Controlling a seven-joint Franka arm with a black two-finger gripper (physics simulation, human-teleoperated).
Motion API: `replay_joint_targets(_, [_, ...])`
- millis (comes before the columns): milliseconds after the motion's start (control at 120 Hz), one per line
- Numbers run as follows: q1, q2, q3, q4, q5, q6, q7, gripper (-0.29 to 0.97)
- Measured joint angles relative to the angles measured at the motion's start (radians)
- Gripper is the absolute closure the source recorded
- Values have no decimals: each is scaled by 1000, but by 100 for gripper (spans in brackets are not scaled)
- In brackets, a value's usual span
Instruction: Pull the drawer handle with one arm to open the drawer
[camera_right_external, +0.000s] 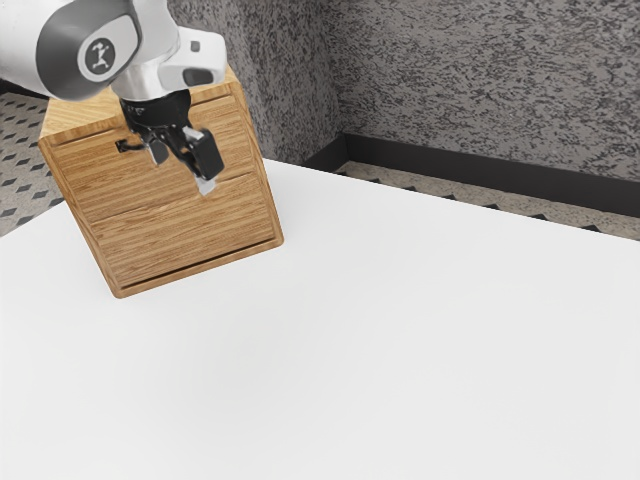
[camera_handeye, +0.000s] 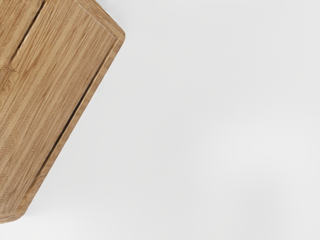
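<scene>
We see a big dark grey speckled wall (camera_right_external: 480, 80) at the back of the room. A black strip (camera_right_external: 480, 170) runs along the bottom of it. Under that is a floor of pale tiles with small dark diamonds (camera_right_external: 520, 200).

Next comes the wide white table (camera_right_external: 400, 340). It is flat and plain, and in the wrist view its white top (camera_handeye: 225, 125) spreads out from the box's bottom corner.

On the far corner of the table, at the exterior view's left, stands a light brown wooden box with drawers (camera_right_external: 75, 116). It sits turned a bit, so one bottom corner points at us. Its front has a top drawer (camera_right_external: 100, 172) and a bottom drawer (camera_right_external: 180, 232), and both look pushed in. The wrist view shows the stripy wood front (camera_handeye: 50, 100) close up, with a thin dark gap along its lower edge.

Our white and grey arm (camera_right_external: 90, 45) comes in from the exterior view's upper left and hangs in front of the box, hiding part of the top drawer.

Our black gripper (camera_right_external: 183, 165) points down in front of the top drawer. Its two fingers stand apart, with just air between them.

The small dark drawer handle (camera_right_external: 128, 146) is on the top drawer, just beside the gripper, toward the exterior view's left. We cannot tell if a finger touches it.
</scene>
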Motion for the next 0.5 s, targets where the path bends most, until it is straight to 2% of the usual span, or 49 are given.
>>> replay_joint_targets(83, [-17, 27, 4, -5, 73, 53, 27, 0])
replay_joint_targets(167, [-38, 45, 9, -5, 115, 103, 51, 0])
replay_joint_targets(442, [-44, 80, 17, -6, 155, 210, 114, 0])
replay_joint_targets(500, [-88, -2, 20, -135, 175, 256, 124, 0])
